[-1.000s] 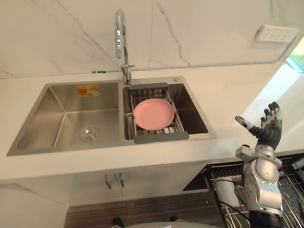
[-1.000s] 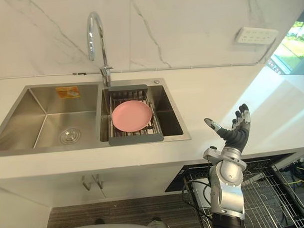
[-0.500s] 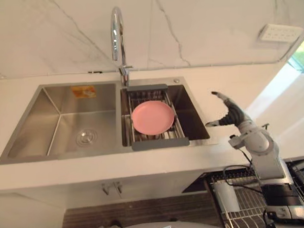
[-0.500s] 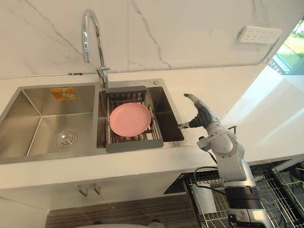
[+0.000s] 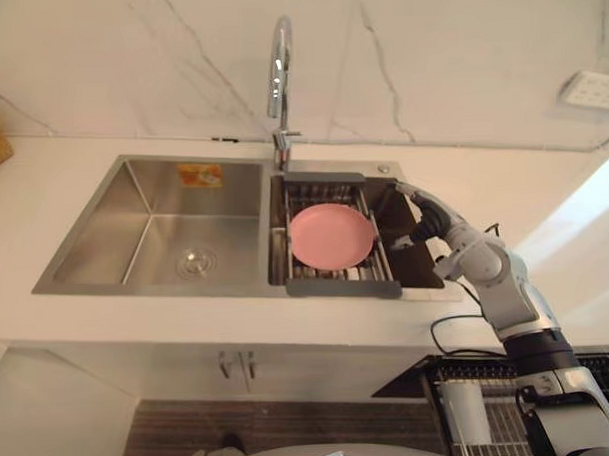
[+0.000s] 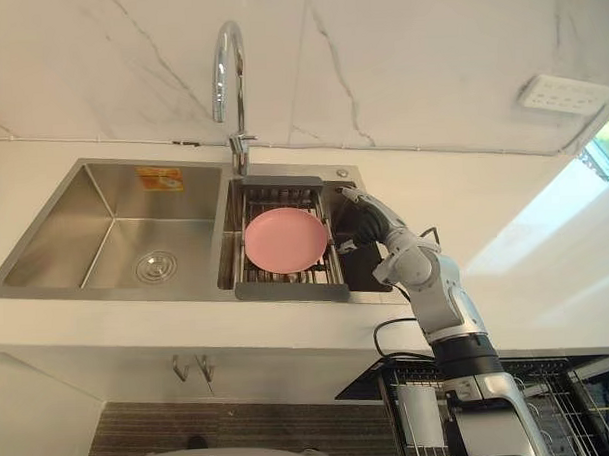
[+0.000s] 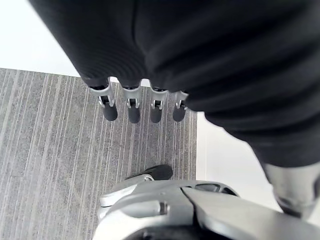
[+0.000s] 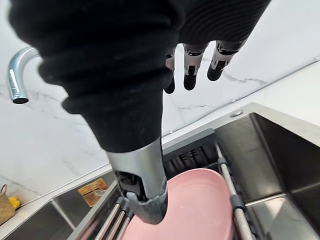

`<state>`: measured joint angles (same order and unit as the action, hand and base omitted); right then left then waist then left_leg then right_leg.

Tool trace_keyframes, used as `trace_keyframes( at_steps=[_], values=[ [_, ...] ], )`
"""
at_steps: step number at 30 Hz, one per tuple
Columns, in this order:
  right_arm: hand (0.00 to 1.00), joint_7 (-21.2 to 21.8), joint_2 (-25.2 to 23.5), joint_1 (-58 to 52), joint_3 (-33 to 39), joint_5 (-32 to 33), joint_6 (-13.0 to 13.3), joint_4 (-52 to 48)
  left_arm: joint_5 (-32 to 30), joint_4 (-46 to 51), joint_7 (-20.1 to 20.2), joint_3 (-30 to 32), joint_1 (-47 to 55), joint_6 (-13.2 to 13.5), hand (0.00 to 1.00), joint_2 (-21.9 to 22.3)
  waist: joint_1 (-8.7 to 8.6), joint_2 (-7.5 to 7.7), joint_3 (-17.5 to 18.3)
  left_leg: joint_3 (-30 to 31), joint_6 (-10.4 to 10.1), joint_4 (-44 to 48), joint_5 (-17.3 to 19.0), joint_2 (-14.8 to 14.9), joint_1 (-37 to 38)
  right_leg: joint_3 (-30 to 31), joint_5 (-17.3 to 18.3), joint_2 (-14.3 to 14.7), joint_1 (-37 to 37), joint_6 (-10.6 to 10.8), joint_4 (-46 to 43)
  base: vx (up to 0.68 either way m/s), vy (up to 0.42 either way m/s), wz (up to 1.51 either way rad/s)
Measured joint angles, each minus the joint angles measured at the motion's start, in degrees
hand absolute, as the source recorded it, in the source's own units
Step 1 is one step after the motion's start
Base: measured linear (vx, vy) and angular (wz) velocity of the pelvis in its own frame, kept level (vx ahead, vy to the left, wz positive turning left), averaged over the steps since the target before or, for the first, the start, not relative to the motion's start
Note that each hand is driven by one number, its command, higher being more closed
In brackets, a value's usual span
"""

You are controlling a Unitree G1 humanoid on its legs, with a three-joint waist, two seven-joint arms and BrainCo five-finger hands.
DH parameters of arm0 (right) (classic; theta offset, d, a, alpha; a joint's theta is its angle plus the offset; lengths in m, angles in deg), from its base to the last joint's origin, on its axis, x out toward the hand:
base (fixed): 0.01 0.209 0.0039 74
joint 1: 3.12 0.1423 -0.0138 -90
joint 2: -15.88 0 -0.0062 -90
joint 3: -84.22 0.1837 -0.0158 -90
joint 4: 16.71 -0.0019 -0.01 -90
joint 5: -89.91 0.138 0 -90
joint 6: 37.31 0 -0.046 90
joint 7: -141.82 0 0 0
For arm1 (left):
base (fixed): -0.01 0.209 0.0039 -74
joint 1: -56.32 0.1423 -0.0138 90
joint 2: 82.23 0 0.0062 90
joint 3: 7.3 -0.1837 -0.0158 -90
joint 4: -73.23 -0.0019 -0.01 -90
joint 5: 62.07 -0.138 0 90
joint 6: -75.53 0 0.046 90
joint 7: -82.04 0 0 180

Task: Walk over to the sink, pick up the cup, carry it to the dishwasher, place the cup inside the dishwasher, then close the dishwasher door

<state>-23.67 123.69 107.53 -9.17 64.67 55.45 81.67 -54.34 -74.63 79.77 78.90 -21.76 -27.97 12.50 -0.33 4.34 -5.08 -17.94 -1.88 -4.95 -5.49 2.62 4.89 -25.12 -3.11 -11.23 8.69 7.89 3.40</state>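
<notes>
Sink (image 5: 150, 233) rack (image 5: 342, 285) holds pink plate (image 5: 331, 236); right hand (image 5: 431, 222) open beside it, left hand (image 7: 129, 107) open

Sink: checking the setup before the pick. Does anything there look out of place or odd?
The rack across the right basin of the sink holds a flat pink plate, not a cup, which is odd for this task. The right hand reaches open over that basin beside the rack. Nothing looks spilled or damaged.

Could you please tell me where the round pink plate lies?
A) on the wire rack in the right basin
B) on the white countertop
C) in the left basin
A: the round pink plate rests on the grey-framed wire rack across the right basin.
</notes>
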Motion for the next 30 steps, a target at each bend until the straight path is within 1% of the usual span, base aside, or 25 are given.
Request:
trace_keyframes(
  at_steps=[3, 4, 5, 8, 9, 12, 15, 20, 21, 25, 30],
  values=[
    [0.0, 0.0, 0.0, 0.79, -0.83, -1.64, 1.22, 1.11, -0.13, 0.06, 0.05, 0.42, 0.22, 0.07, 0.0, 0.02, -0.01, 0.23, 0.02, 0.78, 0.39, 0.0, -0.26, -0.25, 0.01, -0.87, -0.4, -0.21, 0.65, 0.31, 0.15, 0.03, 0.017, 0.16],
    [0.0, 0.1, 0.0, 1.11, -1.11, -2.48, 1.65, 2.25, -0.07, 0.57, 0.04, 0.45, 0.28, 0.08, 0.0, -0.03, 0.49, 0.34, 0.0, 0.8, 0.43, 0.0, -0.29, -0.27, 0.0, -0.9, -0.41, -0.2, 0.67, 0.32, 0.19, 0.0, 0.0, 0.0],
    [0.0, 0.35, -0.01, 1.17, -1.17, -2.98, 2.26, 2.91, 0.93, 0.86, -0.06, 0.52, 0.47, 0.13, 0.0, -0.1, 0.85, 0.38, -0.02, 0.82, 0.47, 0.0, -0.32, -0.3, -0.01, -0.93, -0.42, -0.2, 0.69, 0.33, 0.17, 0.0, 0.0, 0.0],
    [0.0, 0.58, 0.0, 2.08, -2.61, -4.42, 3.31, 4.89, 3.52, 0.93, -0.07, 1.49, 1.06, 0.01, 0.0, -0.1, 0.83, 0.5, -0.05, 1.21, 0.49, 0.0, -0.33, -0.58, 0.0, -1.33, -0.49, -0.32, 1.0, 0.44, 0.16, 0.01, 0.007, 0.05],
    [0.0, 0.62, 0.0, 2.12, -2.99, -4.43, 3.36, 5.15, 3.51, 0.93, -0.05, 1.49, 1.08, 0.01, 0.0, -0.11, 0.78, 0.52, -0.06, 1.38, 0.5, 0.0, -0.34, -0.64, 0.0, -1.49, -0.48, -0.36, 1.1, 0.46, 0.16, 0.01, 0.016, 0.1],
    [0.0, 1.56, -0.03, 2.21, -4.33, -5.09, 4.71, 7.49, 3.5, 0.99, 0.0, 1.51, 1.09, 0.09, 0.0, -0.16, 0.97, 0.68, -0.16, 2.17, 0.62, -0.01, -0.42, -1.0, -0.07, -2.38, -0.4, -0.59, 1.52, 0.63, 0.12, 0.01, 0.023, 0.14],
    [0.0, 1.59, -0.11, 2.43, -6.1, -6.7, 5.91, 8.64, 3.5, 1.13, -0.02, 1.52, 1.05, 0.13, 0.0, -0.28, 1.66, 0.91, -0.3, 2.23, 0.51, -0.01, -0.34, -1.02, -0.09, -2.41, -0.39, -0.61, 1.52, 0.63, 0.04, 0.0, 0.008, 0.02],
    [0.0, 1.76, -0.15, 2.57, -8.4, -6.79, 6.39, 9.23, 3.45, 1.16, -0.05, 1.52, 1.05, 0.07, 0.0, -0.37, 2.1, 1.06, -0.4, 2.36, 0.48, -0.02, -0.23, -1.09, -0.09, -2.49, -0.14, -0.75, 1.52, 0.54, -0.21, 0.0, 0.0, 0.0],
    [0.0, 1.83, -0.32, 2.74, -9.02, -7.72, 6.73, 10.56, 3.45, 1.15, -0.05, 1.51, 1.05, -0.02, 0.0, -0.45, 2.19, 1.17, -0.47, 2.38, 0.49, -0.02, -0.23, -1.11, -0.09, -2.54, 0.16, -0.81, 1.51, 0.54, -0.25, 0.0, 0.0, 0.0],
    [0.0, 2.66, -1.48, 2.83, -9.99, -9.8, 6.73, 12.07, 3.4, 1.16, -0.05, 1.53, 1.04, -0.42, 0.0, -0.57, 2.21, 1.42, -0.99, 2.47, 0.53, -0.02, -0.2, -1.2, -0.1, -2.62, 0.44, -0.99, 1.48, 0.71, -0.38, 0.0, 0.0, 0.0],
    [0.0, 1.86, -1.86, 2.9, -12.02, -11.2, 6.0, 14.25, 3.36, 1.16, -0.03, 1.53, 1.01, -0.57, 0.0, -0.59, 2.5, 1.52, -1.59, 2.81, 0.94, -0.01, 0.03, -1.74, -0.14, -2.98, 0.7, -1.63, 1.48, 0.97, -0.98, 0.02, 0.021, 0.04]
  ],
)
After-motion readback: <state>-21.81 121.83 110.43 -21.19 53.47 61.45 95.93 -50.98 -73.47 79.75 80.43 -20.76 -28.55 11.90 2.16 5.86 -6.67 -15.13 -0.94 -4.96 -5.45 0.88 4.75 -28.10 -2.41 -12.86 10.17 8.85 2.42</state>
